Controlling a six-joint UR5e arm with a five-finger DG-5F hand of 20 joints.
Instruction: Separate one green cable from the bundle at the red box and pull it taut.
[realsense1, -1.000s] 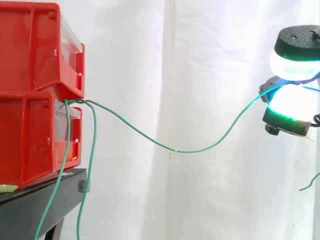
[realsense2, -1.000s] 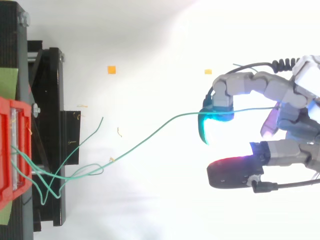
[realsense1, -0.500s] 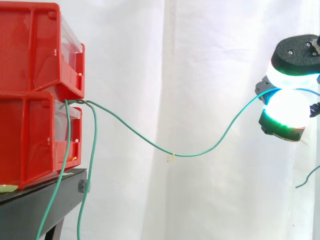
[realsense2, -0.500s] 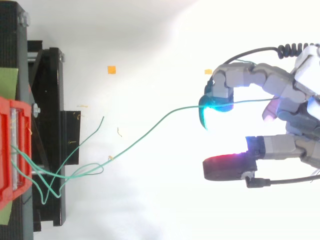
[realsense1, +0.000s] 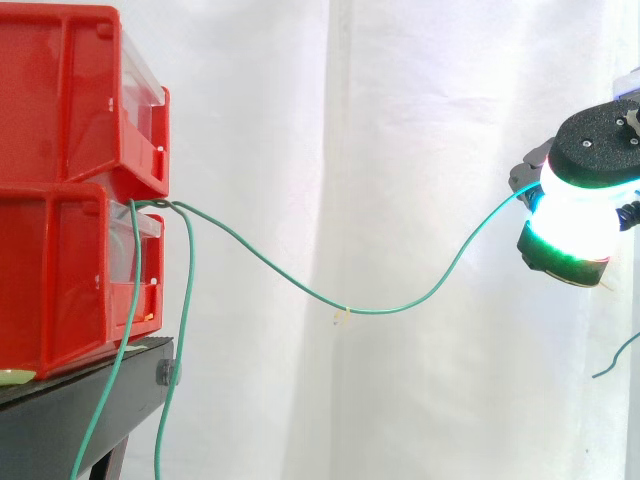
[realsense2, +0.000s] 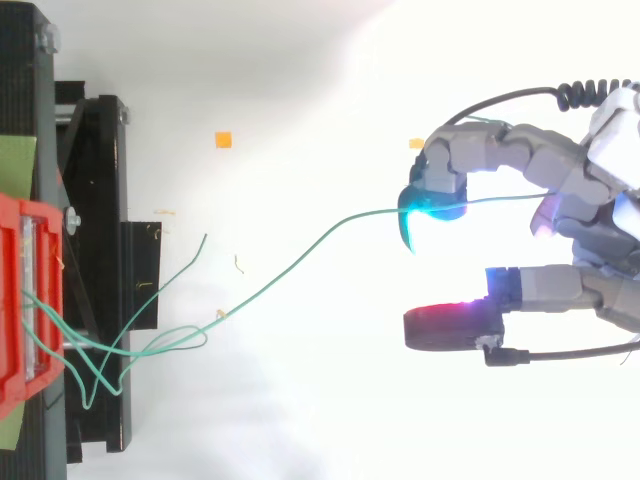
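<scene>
Pinching the green cable (realsense1: 385, 311), the hand (realsense2: 590, 225) has one finger curled so that its cyan-glowing fingertip (realsense2: 422, 203) bears on the strand. In the side view two glowing pads (realsense1: 575, 215) overlap, but they are on fingers set well apart, and only the cyan one is at the cable. Another finger (realsense2: 455, 326), tipped magenta, reaches out straight alongside, apart from the cable and touching nothing.

The hand comes in level, palm back and fingers pointing toward the red boxes (realsense1: 70, 180), which are stacked well away in front of the fingertips on a black stand (realsense1: 90, 400).

From the hand the cable drops away in a slack curve, bottoms out about halfway to the boxes, where a small yellowish mark (realsense1: 345, 312) sits on it, then climbs to the gap between the two boxes. There it meets the other green cables (realsense1: 186, 330), which hang down past the lower box at the end nearest the hand. A loose tail of cable (realsense1: 615, 362) dangles below the hand.
</scene>
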